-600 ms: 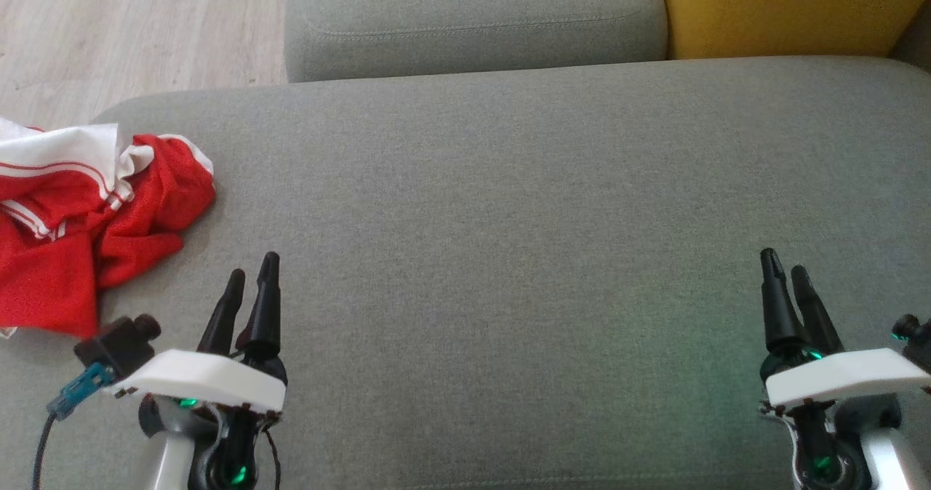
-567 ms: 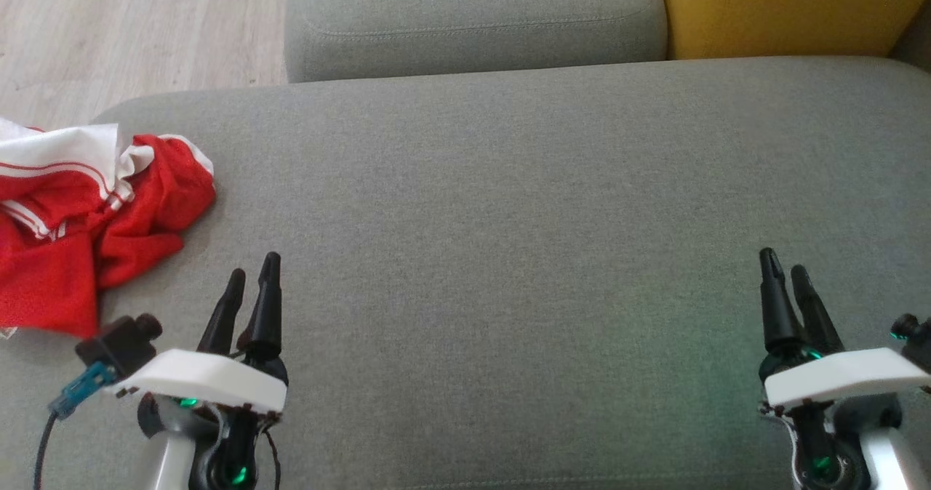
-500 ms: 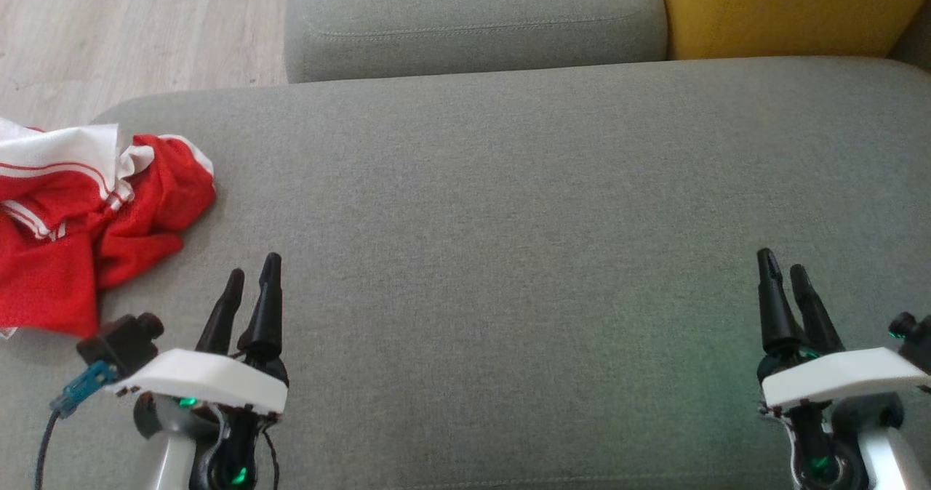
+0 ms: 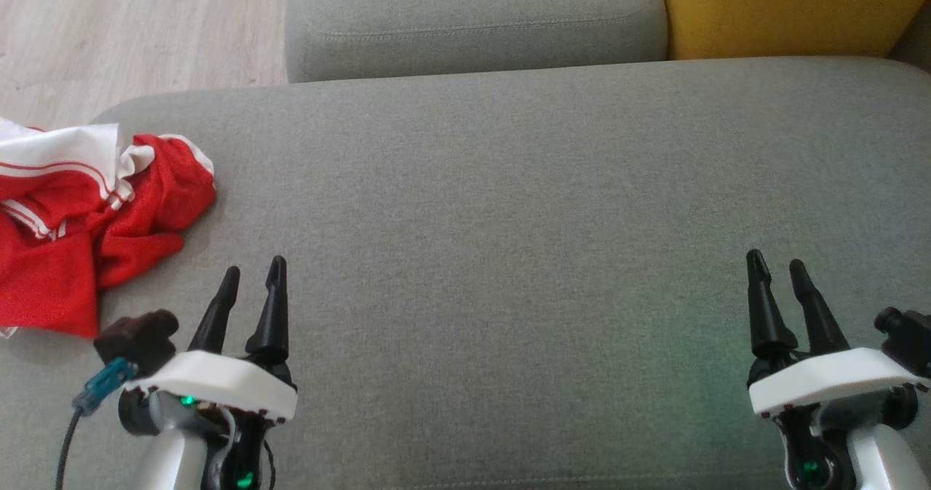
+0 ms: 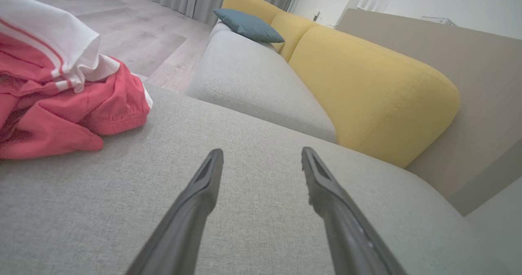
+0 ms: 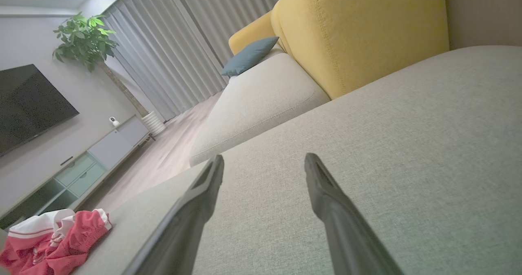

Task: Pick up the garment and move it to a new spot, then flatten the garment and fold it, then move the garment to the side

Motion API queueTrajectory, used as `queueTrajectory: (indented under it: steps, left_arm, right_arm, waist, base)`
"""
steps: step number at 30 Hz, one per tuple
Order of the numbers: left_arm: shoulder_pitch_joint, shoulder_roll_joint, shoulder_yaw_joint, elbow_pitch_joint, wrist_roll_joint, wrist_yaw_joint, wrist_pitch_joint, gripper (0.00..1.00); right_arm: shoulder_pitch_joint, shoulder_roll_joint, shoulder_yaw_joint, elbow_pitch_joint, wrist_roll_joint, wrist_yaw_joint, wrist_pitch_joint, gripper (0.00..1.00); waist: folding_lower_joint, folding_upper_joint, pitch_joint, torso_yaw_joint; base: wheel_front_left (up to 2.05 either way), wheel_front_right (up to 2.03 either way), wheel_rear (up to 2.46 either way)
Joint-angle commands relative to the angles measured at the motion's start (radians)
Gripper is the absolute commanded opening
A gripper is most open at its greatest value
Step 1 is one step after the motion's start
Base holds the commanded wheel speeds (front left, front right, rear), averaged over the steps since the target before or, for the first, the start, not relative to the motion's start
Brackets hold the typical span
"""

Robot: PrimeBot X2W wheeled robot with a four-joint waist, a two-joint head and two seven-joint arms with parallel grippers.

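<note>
1. Garment [image 4: 87, 221], red with white striped trim, lies crumpled in a heap at the left end of the grey seat cushion [image 4: 509, 206].
2. Left gripper [image 4: 254, 266] hovers over the cushion's near-left part, near the heap but not touching it. Jaws are spread wide and hold nothing.
3. Right gripper [image 4: 775, 260] hovers over the cushion's near-right part, well apart from the garment. Jaws are wide and empty.
4. Handling, judged: the thin sporty fabric is probably light, soft and floppy. It will likely drape and bunch when lifted and may be a bit slick, but is not fragile.
5. Best hold, judged: the raised red fold on the side facing the cushion's middle, or the gathered hem there. The loose white flap would likely just unfurl.
6. Pickup not yet begun; the left arm is the nearer one.
</note>
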Motion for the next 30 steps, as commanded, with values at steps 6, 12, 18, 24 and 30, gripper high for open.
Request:
queueTrajectory:
  steps: [6,12,18,24,30]
  left_arm:
    - [-0.070,0.028,0.001,-0.042,0.092,0.019,-0.030,1.00]
    - [-0.070,0.036,-0.012,-0.040,0.163,0.036,-0.048,1.00]
    - [-0.067,0.038,-0.021,-0.036,0.227,0.052,-0.065,1.00]
    - [-0.062,0.038,-0.028,-0.033,0.288,0.064,-0.083,1.00]
    - [-0.057,0.038,-0.028,-0.025,0.346,0.073,-0.100,1.00]
  right_arm:
    - [-0.048,-0.006,0.019,-0.036,-0.094,-0.001,-0.020,1.00]
    - [-0.043,0.003,0.019,-0.036,-0.168,-0.001,-0.031,1.00]
    - [-0.037,0.011,0.021,-0.040,-0.240,-0.001,-0.042,1.00]
    - [-0.033,0.019,0.020,-0.042,-0.307,-0.001,-0.052,1.00]
    - [-0.028,0.027,0.018,-0.044,-0.370,-0.001,-0.063,1.00]
  waist:
    - [0.0000,-0.0001,0.002,0.002]
    - [0.0000,-0.0001,0.002,0.004]
    - [0.0000,-0.0001,0.002,0.005]
    - [0.0000,-0.0001,0.002,0.006]
    - [0.0000,-0.0001,0.001,0.008]
  base:
    - [0.00,0.00,0.00]
    - [0.00,0.00,0.00]
    - [0.00,0.00,0.00]
    - [0.00,0.00,0.00]
    - [0.00,0.00,0.00]
